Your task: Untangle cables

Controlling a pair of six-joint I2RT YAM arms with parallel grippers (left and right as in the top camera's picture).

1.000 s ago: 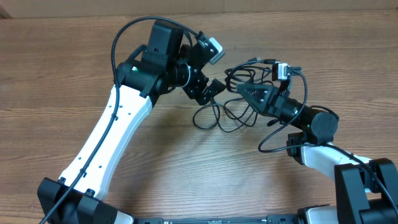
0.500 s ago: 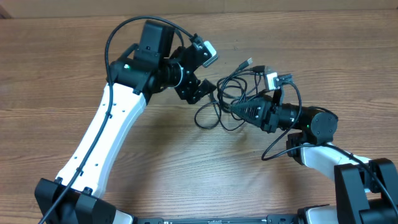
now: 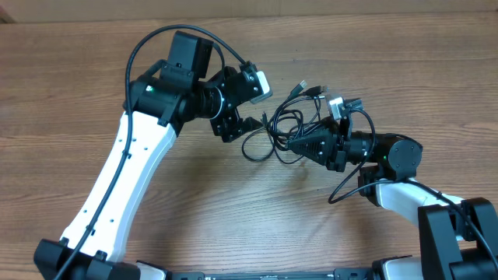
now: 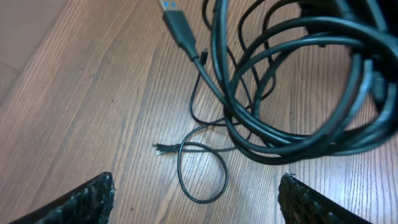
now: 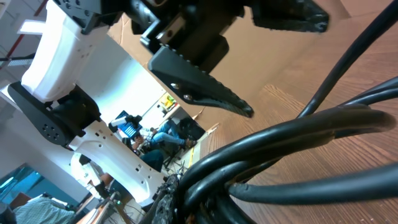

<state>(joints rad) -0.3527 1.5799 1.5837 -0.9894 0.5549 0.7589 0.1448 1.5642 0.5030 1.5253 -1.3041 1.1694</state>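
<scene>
**Right gripper clamped on the cable bundle, left one hanging open next to it**

From overhead, nearest the robot's base, the right gripper (image 3: 292,145) pointed left across the wooden table (image 3: 233,225) and was pinched tight on the near side of the cables (image 3: 274,128). The pinch itself was hard to see from up there. The right wrist cam made it obvious though, with fat-looking black strands running straight out of the closed jaws and filling the lower half of the shot. The bundle hung above the table as a loose knot of loops between the two grippers.

Just past it, the left gripper (image 3: 240,124) hovered near the bundle's left edge, jaws spread wide with nothing in them. Its own wrist cam showed the fingertips (image 4: 81,205) down in the bottom corners. It also caught stuff the overhead showed less clearly: a USB plug (image 4: 178,22) with a blue insert, and one thin cord (image 4: 200,171) curled into a small loop outside the big coil.

Farthest out, the overhead showed plug ends (image 3: 305,85) poking from the far side. Whether one was that USB plug was hard to tell. Only the right wrist view caught blurry people (image 5: 165,134) in the room behind.
</scene>
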